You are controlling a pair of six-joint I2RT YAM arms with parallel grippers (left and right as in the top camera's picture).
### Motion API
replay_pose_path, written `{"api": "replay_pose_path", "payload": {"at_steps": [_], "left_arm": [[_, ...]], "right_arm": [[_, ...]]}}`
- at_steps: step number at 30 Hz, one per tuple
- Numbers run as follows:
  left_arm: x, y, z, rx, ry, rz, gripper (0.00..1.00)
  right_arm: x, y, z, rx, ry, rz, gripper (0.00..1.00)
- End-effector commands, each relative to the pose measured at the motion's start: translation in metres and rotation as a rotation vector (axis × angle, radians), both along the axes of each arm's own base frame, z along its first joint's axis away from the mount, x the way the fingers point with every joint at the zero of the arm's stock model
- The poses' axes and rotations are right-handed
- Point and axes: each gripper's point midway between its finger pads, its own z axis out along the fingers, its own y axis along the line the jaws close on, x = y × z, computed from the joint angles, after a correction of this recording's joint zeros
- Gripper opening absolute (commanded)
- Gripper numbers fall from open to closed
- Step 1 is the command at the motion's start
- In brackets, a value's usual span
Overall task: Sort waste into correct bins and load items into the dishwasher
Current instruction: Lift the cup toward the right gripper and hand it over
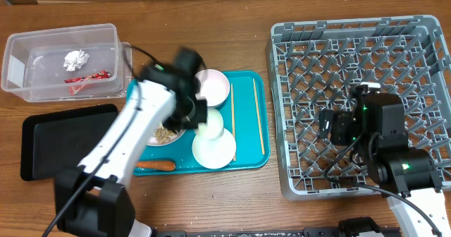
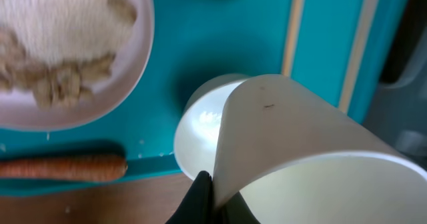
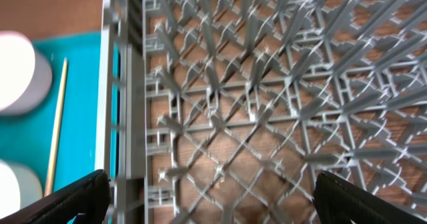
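- My left gripper (image 2: 205,196) is clenched on the rim of a white bowl (image 2: 300,144), which hangs tilted over the teal tray (image 2: 200,44), left of centre in the overhead view.
- The bowl looks rigid, light and glossy, so I judge it slippery and chippable. The rim is the only thin edge to pinch.
- My right gripper (image 3: 213,204) is spread wide over the dish rack (image 1: 277,110), at right.

Left arm (image 1: 130,131) hides most of the plate (image 1: 168,140).
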Motion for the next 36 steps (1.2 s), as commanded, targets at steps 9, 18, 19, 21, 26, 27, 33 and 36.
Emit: {"api": "replay_pose_path", "payload": {"at_steps": [9, 18, 19, 21, 26, 27, 33, 36], "left_arm": [[0.029, -0.068, 0.113, -0.914, -0.107, -0.149, 0.04], [0.029, -0.086, 0.123, -1.062, -0.069, -0.188, 0.04], [0.028, -0.088, 0.125, -1.075, -0.069, -0.196, 0.04], [0.025, -0.098, 0.136, -1.138, -0.080, -0.243, 0.04], [0.018, -0.116, 0.147, -1.196, -0.074, -0.306, 0.04], [0.016, -0.119, 0.147, -1.197, -0.068, -0.310, 0.04], [0.008, -0.130, 0.146, -1.192, -0.057, -0.349, 0.04], [0.007, -0.133, 0.146, -1.187, -0.058, -0.357, 0.04]], "right_arm": [[0.006, 0.137, 0.059, 0.579, -0.129, 0.690, 1.00], [-0.016, 0.175, 0.108, 0.866, -0.267, 1.168, 1.00], [-0.017, 0.175, 0.110, 0.875, -0.273, 1.191, 1.00], [-0.012, 0.176, 0.105, 0.875, -0.262, 1.177, 1.00], [-0.005, 0.176, 0.099, 0.864, -0.251, 1.147, 1.00], [-0.005, 0.176, 0.098, 0.862, -0.252, 1.145, 1.00], [-0.004, 0.176, 0.100, 0.857, -0.265, 1.151, 1.00], [-0.004, 0.176, 0.101, 0.854, -0.273, 1.154, 1.00]]}}
